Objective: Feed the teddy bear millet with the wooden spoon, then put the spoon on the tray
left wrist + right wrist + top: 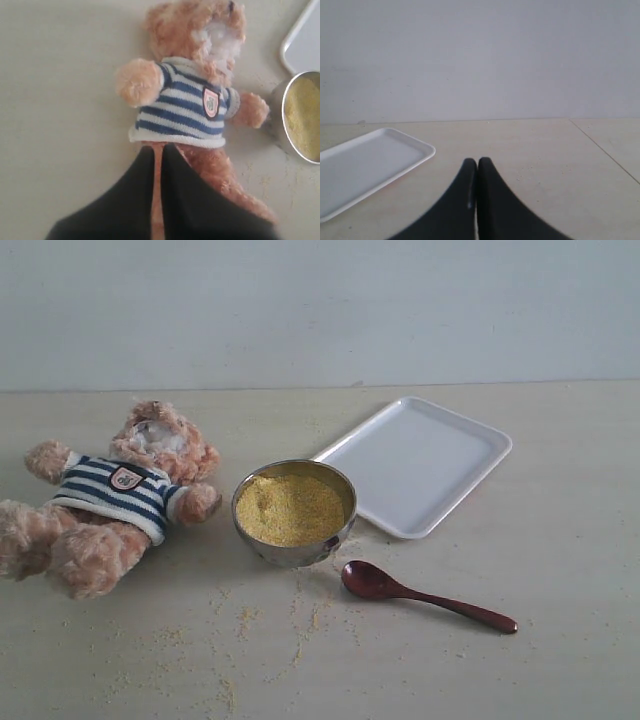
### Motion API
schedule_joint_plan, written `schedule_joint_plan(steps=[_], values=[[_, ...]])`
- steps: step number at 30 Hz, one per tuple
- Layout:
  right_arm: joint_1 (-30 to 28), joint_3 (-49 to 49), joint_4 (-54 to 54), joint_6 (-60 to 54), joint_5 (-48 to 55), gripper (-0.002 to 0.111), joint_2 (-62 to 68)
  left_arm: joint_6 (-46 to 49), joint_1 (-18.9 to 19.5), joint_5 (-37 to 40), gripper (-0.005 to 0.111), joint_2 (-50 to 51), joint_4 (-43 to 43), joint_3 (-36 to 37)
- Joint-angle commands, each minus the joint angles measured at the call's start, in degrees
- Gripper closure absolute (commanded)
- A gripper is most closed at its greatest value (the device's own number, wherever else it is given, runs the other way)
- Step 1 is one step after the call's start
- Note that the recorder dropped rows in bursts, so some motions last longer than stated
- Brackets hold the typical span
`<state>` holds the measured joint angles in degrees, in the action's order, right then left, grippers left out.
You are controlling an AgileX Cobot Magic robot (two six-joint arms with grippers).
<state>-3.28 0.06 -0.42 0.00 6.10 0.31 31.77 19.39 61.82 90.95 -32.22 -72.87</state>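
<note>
In the exterior view you see the teddy bear (110, 495) lying on its back at the left of the pale worktop (560, 570), head toward the wall (320, 310) and legs toward the near left edge; one paw reaches out just beside the steel bowl (290, 552), and you cannot tell whether it touches. The bowl stands near the middle, heaped with millet (290, 508); loose specks (300, 630) of the same grain are scattered over the worktop in front of it. The white tray (420, 465) lies flat behind and to the right of the bowl, set at an angle, its nearest edge just beside the bowl's rim. The wooden spoon (420, 592) lies on the worktop in front of the tray and apart from it; its oval end faces up close to the foot of the bowl, and its handle points away to the right.

In the left wrist view your left gripper (157, 150) is closed, with only a thin slit between its dark fingers, and it holds nothing; its tips hang over the bear's lower body just below the hem of the striped shirt, and contact cannot be judged. The bowl's edge and a corner of the tray show beyond the bear.

In the right wrist view your right gripper (477, 162) is pressed closed and empty, above bare worktop; the tray lies off to one side, well apart from the fingertips.
</note>
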Motion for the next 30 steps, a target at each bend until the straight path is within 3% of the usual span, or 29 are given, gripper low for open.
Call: schedule_joint_plan(steps=[1,5,6,8,9,19,26,30], values=[[-0.2,-0.1,-0.1,0.0,-0.3,0.108,-0.3,8.1,0.1,1.0,0.095,4.1,-4.1,-0.1],[-0.2,-0.1,-0.1,0.0,-0.3,0.108,-0.3,12.1,0.1,0.9,0.06,7.8,-6.3,-0.1],[-0.2,-0.1,-0.1,0.0,-0.3,0.108,-0.3,12.7,0.1,-0.4,0.031,9.6,-6.9,0.2],[-0.2,-0.1,-0.1,0.0,-0.7,0.108,-0.3,12.7,0.1,-0.9,0.003,11.2,-6.9,0.3],[-0.2,-0.1,-0.1,0.0,-0.7,0.108,-0.3,12.2,0.1,-0.9,-0.004,12.1,-7.1,0.3],[-0.2,-0.1,-0.1,0.0,-0.7,0.108,-0.3,15.0,0.0,-0.2,-0.003,19.5,-17.7,0.3],[-0.2,-0.1,-0.1,0.0,-0.7,0.108,-0.3,18.7,-0.6,-0.6,-0.003,24.4,-18.1,0.3],[-0.2,-0.1,-0.1,0.0,-0.7,0.108,-0.3,21.0,-0.8,-0.8,-0.003,26.8,-22.7,0.3]])
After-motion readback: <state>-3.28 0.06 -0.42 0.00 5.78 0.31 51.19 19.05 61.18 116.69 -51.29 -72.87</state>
